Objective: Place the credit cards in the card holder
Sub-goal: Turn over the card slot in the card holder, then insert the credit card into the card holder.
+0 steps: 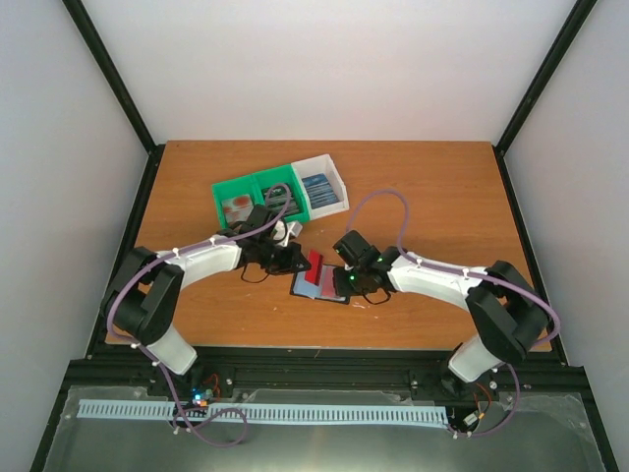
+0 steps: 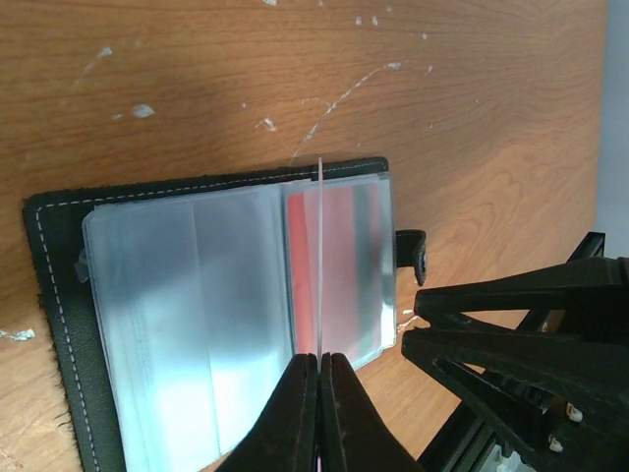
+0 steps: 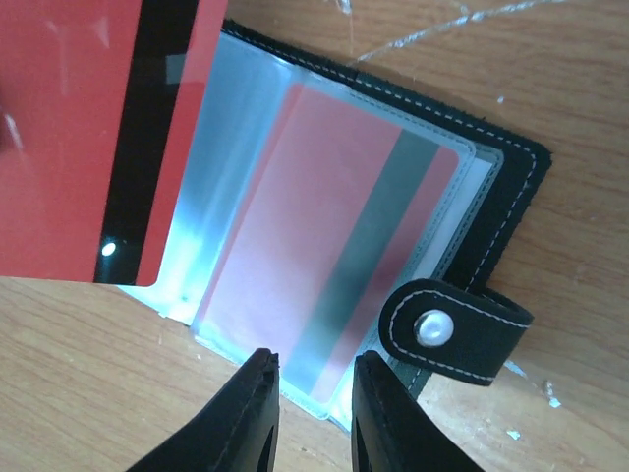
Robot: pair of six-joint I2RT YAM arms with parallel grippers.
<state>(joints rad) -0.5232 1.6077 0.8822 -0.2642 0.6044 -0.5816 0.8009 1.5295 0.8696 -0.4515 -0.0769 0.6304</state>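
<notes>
The black card holder [image 1: 316, 292] lies open on the table, its clear sleeves [image 2: 197, 315] facing up. One pinkish credit card [image 3: 334, 246] with a dark stripe sits inside the right-hand sleeve. My left gripper [image 2: 320, 356] is shut on a red credit card [image 3: 69, 138], which stands on edge over the holder's middle [image 1: 314, 263] and shows as a thin line [image 2: 320, 246] in the left wrist view. My right gripper [image 3: 314, 359] is open just over the sleeve's near edge, beside the snap tab [image 3: 452, 329], with nothing held between its fingers.
A green and white three-compartment bin [image 1: 267, 182] stands behind the holder. Blue cards [image 1: 322, 190] fill its white end and something brownish [image 1: 239, 207] lies in its left compartment. The right arm's black fingers [image 2: 511, 324] crowd the holder's tab side.
</notes>
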